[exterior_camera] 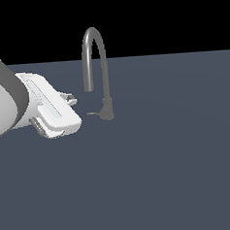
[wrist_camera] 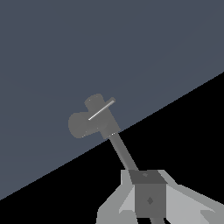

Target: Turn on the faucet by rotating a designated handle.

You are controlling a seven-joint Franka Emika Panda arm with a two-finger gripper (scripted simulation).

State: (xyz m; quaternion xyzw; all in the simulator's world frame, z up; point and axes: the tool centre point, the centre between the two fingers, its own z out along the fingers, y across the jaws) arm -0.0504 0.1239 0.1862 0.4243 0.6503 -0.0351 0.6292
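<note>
Left-centre of the exterior view: pincer [exterior_camera: 69,99] near the faucet [exterior_camera: 95,65], not touching, nothing pinched. Fingers hard to read; cannot tell whether spread or pressed together. Handle [exterior_camera: 93,113], a thin lever low at the base, just left of it, pointing toward the pincer, on the grey bench [exterior_camera: 163,157]. Risks, by judgement: sliding over so slim a lever; striking the arched spout instead; pushing the base rather than turning the lever.

Upright grey faucet [exterior_camera: 98,64]; thin handle [exterior_camera: 93,113] juts sideways.
</note>
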